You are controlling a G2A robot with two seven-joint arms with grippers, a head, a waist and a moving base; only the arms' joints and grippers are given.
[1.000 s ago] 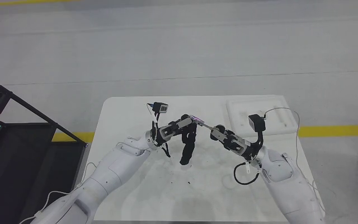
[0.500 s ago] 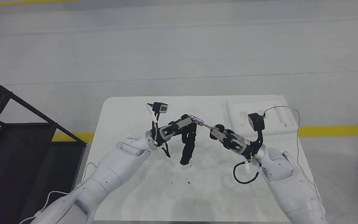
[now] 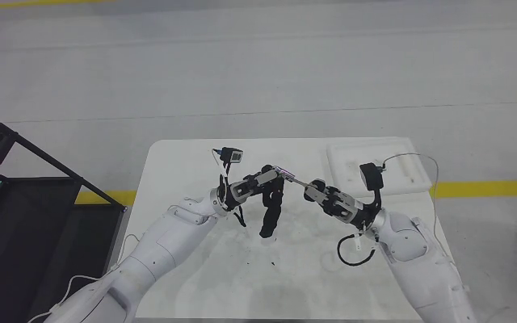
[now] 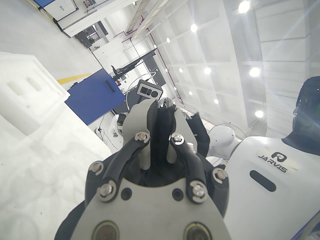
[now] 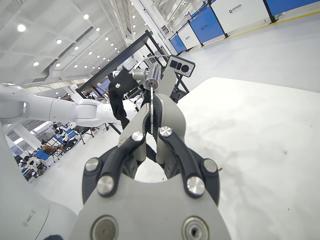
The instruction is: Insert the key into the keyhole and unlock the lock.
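Note:
Above the middle of the white table [image 3: 186, 169], my left gripper [image 3: 277, 179] is shut on a lock [image 3: 283, 171], whose black strap [image 3: 271, 216] hangs down. In the left wrist view the fingers [image 4: 140, 126] clamp the black strap [image 4: 160, 136], and the silver lock tip [image 4: 167, 101] pokes out beyond them. My right gripper [image 3: 311, 187] faces it from the right, shut on the key [image 3: 296, 181]. In the right wrist view the flat key [image 5: 151, 111] sits between the pads of my right gripper [image 5: 153, 106]. Its tip meets the keyhole of the silver lock cylinder [image 5: 153, 76].
A white foam tray [image 3: 380, 174] lies at the table's back right corner, also seen as the white foam tray [image 4: 22, 96] in the left wrist view. A black rack [image 3: 40, 210] stands off the table's left side. Bare tabletop spreads below both grippers.

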